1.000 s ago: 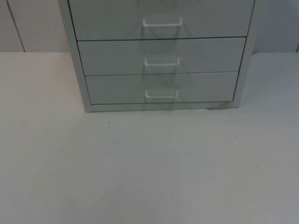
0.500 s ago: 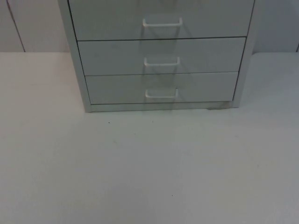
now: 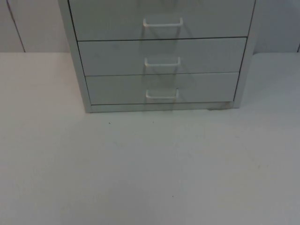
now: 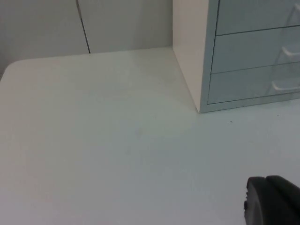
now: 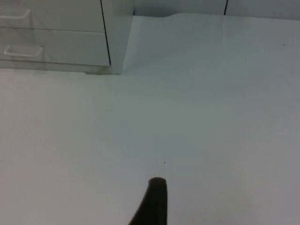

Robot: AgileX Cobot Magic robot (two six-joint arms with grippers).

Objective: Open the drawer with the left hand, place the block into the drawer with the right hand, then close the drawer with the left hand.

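Note:
A pale grey drawer cabinet [image 3: 159, 56] stands at the back of the table against the wall. Three drawer fronts face me, all shut flush, each with a white handle: upper [image 3: 162, 23], middle [image 3: 162, 62], lower [image 3: 162, 95]. My left gripper [image 4: 272, 201] hangs over bare table to the front left of the cabinet [image 4: 243, 56], well apart from it. My right gripper [image 5: 152, 201] waits over bare table to the front right of the cabinet [image 5: 56, 42], where the lower handle [image 5: 22, 50] is seen.
The white table top [image 3: 150, 168] stretches wide in front of the cabinet. A grey partition wall [image 3: 28, 23] closes off the back. The table's rounded far edge [image 4: 14, 65] lies left of the cabinet.

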